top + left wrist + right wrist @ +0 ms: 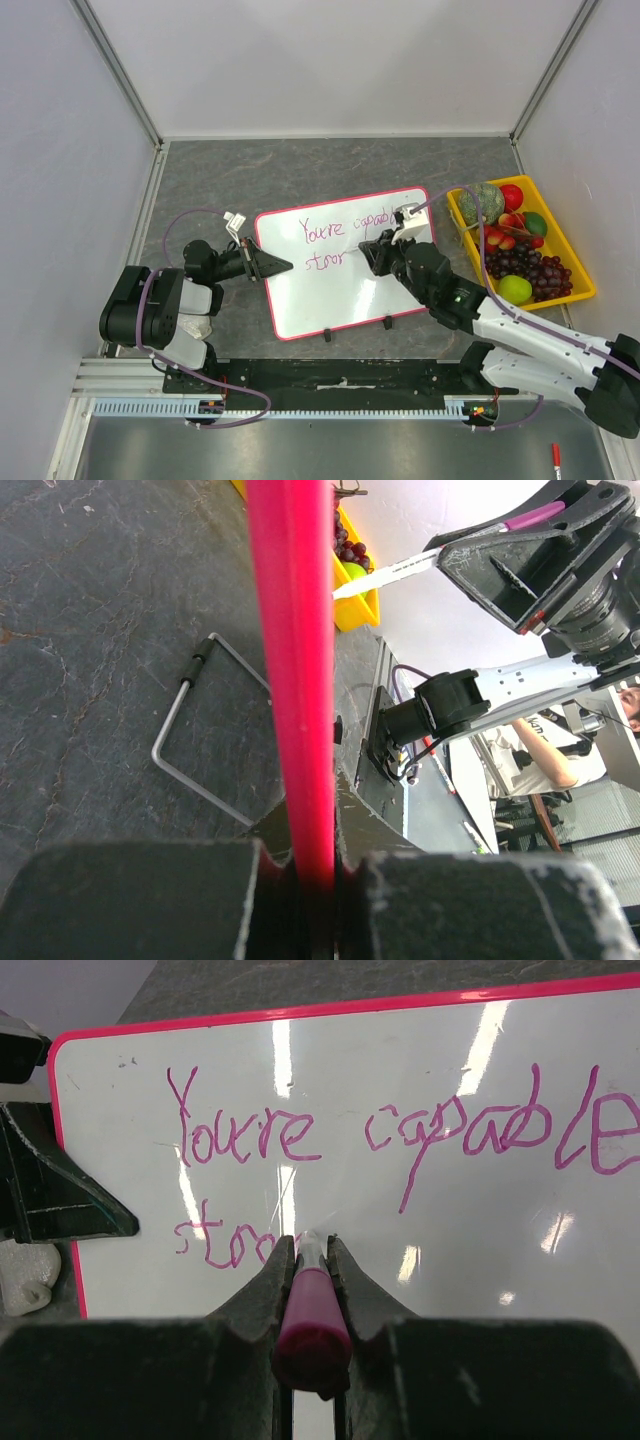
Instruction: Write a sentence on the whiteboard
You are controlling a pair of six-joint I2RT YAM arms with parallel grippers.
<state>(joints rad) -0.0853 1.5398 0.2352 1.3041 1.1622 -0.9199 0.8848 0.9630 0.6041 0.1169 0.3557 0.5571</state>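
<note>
Right pincer point(310, 1260) closed on the marker point(312, 1312), its tip on the whiteboard point(335, 295) at the unfinished second line; left pincer point(280, 265) clamped on the board's left rim. Should that clamp slip, or the tip press too hard, the board would likely slide and the stroke smear. The board lies mid-counter, clips on its near long edge, long axis running left to right with the right end slightly farther; the sentence point(322, 232) has its letter tops toward the far edge.
</note>
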